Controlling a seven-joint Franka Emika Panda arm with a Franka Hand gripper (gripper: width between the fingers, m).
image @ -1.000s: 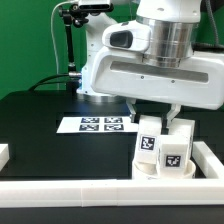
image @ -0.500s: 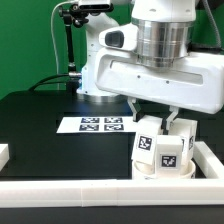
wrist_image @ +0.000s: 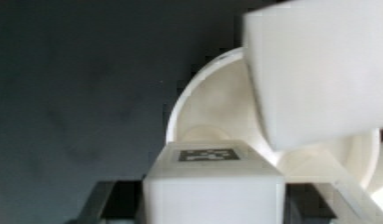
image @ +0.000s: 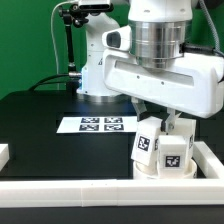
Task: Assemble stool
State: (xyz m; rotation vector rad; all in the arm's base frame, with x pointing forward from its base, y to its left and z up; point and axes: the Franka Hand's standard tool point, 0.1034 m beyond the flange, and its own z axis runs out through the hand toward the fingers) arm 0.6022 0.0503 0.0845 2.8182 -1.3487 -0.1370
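Close up, a white robot arm fills the upper half of the exterior view, leaning down over a black table (image: pixel 40 125). Its gripper (image: pixel 160 118) sits low at the exterior view's right, jaws drawn narrow. They reach down on either side of the tilted stool leg's top, pinching it.

Stool parts are grouped at that same spot, in the corner formed by white border rails (image: pixel 70 187). Round white seat (image: pixel 150 170) lies flat on the table w/ legs standing on it: one leg (image: pixel 146 145) tilted slightly, showing a black-and-white tag, and a second leg (image: pixel 174 156) just beside it, also tagged.

Marker board (image: pixel 97 125) lies flat on the table, near the legs, toward the exterior view's left.

Wrist view: blurry seat rim (wrist_image: pixel 214 90) curves over the dark table; a tagged leg top (wrist_image: pixel 209 160) sits close to the lens, and another white leg (wrist_image: pixel 321 80) looms large.
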